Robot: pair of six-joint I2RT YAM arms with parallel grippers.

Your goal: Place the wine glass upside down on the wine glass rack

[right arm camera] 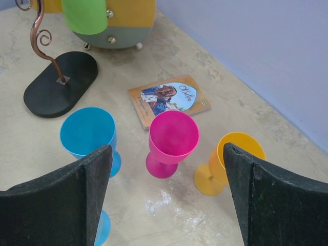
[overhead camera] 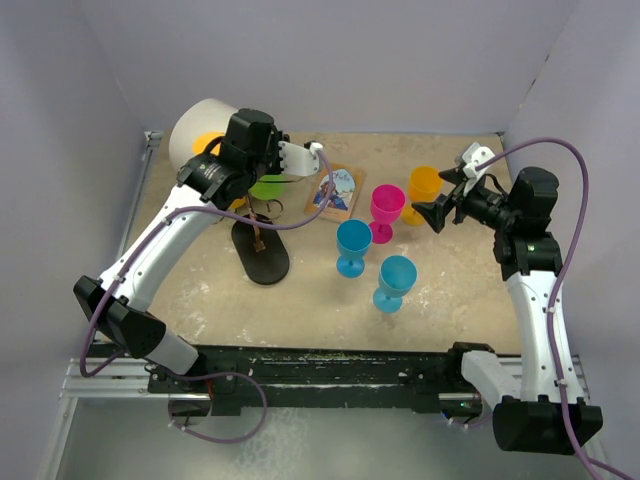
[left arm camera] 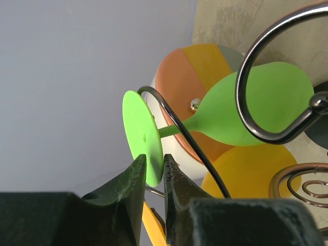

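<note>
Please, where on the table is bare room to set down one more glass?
Bare table lies at the near edge, between the rack base and the nearer blue glass. Another patch lies between that glass and the right arm. Crowded: around the pink glass and book.
</note>
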